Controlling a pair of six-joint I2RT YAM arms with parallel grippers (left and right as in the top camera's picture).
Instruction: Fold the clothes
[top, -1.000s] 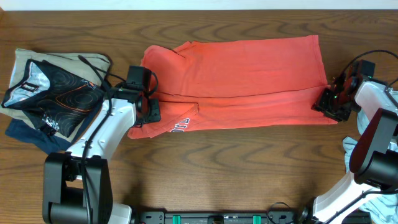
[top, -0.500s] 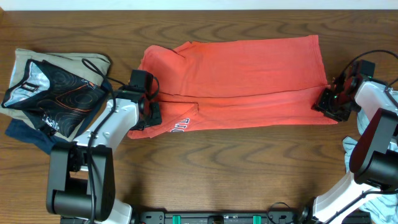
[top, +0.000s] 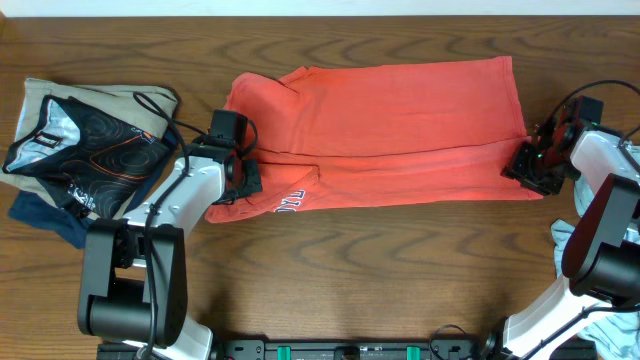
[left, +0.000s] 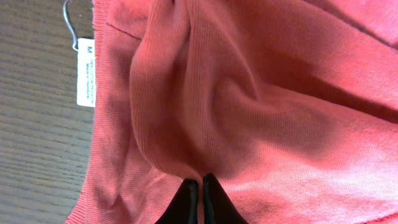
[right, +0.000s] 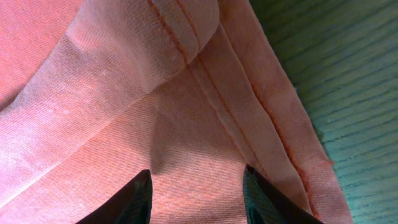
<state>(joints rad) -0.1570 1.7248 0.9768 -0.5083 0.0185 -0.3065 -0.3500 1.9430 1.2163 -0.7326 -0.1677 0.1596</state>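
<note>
Since a second ago, the left hand has lowered a little and closed, with a slight rightward shift of the left arm's elbow; coral-red T-shirt (top: 390, 130) unmoved, spread across upper centre of the dark wooden tabletop (top: 400, 270). Pile of other garments (top: 80, 150) at far left. Left hand (left: 200, 199) pinched tight on a fold at the T-shirt's left edge, near the white tag (left: 86, 71); right hand (right: 196, 193) part open on the right hem.

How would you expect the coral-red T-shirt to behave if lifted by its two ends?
Probably floppy: the coral-red T-shirt bunches softly in the jaws of the left gripper. Likely light, being thin knit. Its middle would probably sag.
</note>
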